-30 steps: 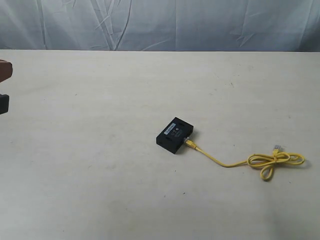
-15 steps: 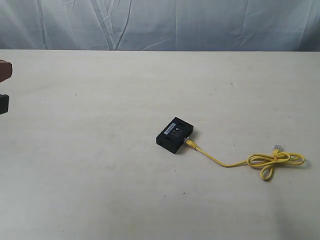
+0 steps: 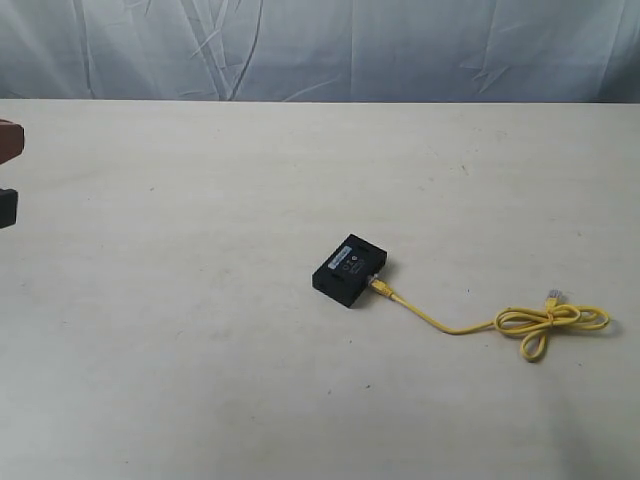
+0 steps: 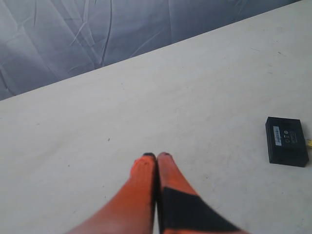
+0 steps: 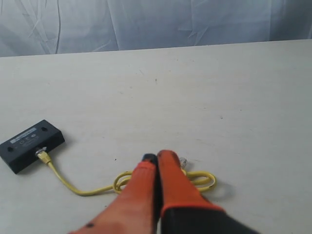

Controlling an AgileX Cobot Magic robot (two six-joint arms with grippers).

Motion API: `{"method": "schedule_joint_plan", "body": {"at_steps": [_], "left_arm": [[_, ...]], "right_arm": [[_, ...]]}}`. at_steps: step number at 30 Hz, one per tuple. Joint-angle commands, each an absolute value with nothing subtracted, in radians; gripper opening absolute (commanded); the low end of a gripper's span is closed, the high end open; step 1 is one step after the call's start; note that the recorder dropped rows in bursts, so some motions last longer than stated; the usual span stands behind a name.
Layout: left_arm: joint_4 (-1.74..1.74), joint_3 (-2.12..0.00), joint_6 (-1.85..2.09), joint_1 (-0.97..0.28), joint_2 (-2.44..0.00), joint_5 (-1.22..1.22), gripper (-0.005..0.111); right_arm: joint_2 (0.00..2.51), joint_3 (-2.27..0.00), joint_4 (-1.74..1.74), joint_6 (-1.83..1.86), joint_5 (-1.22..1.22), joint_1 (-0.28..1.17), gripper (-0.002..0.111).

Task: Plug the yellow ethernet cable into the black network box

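The black network box (image 3: 350,268) lies flat near the table's middle, pale label up. The yellow ethernet cable (image 3: 445,325) runs from the box's right side to a bow-like loop (image 3: 550,322), and one plug (image 3: 377,286) sits at the box's port. The free clear plug (image 3: 552,295) rests beside the loop. Neither gripper's fingertips show in the exterior view. In the left wrist view my left gripper (image 4: 157,156) is shut and empty, with the box (image 4: 286,140) far off to its side. My right gripper (image 5: 157,157) is shut, empty, in front of the loop (image 5: 201,178); box (image 5: 31,145) and cable (image 5: 73,187) lie beyond.
The pale table (image 3: 200,330) stretches wide on all sides. A wrinkled grey cloth (image 3: 320,50) hangs behind its far edge. A brown shape (image 3: 8,140) and a dark shape (image 3: 6,207) are cut off at the left edge.
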State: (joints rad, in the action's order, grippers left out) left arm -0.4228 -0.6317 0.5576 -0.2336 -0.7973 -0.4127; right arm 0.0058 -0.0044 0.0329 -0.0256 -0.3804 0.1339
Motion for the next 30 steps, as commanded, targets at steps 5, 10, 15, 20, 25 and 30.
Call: {"method": "schedule_joint_plan", "body": {"at_steps": [5, 10, 15, 20, 25, 30], "left_arm": [[-0.426, -0.629, 0.551, -0.232, -0.792, -0.410, 0.000], [-0.426, -0.629, 0.551, -0.232, -0.792, -0.410, 0.000], [-0.338, -0.626, 0.559, -0.221, -0.771, -0.443, 0.000], [-0.343, -0.533, 0.559, -0.122, -0.649, -0.423, 0.000], [-0.340, -0.397, 0.559, -0.041, -0.492, -0.398, 0.000], [-0.338, -0.261, 0.559, -0.024, -0.326, -0.349, 0.000]], "right_arm": [[0.000, 0.000, 0.027, -0.030, -0.363, 0.130, 0.000], [0.000, 0.000, 0.027, -0.030, -0.363, 0.130, 0.000], [0.000, 0.000, 0.031, -0.030, -0.363, 0.130, 0.000], [0.000, 0.000, 0.031, -0.030, -0.363, 0.130, 0.000], [0.000, 0.000, 0.039, -0.030, -0.366, 0.130, 0.000], [0.000, 0.000, 0.039, -0.030, -0.366, 0.130, 0.000]]}}
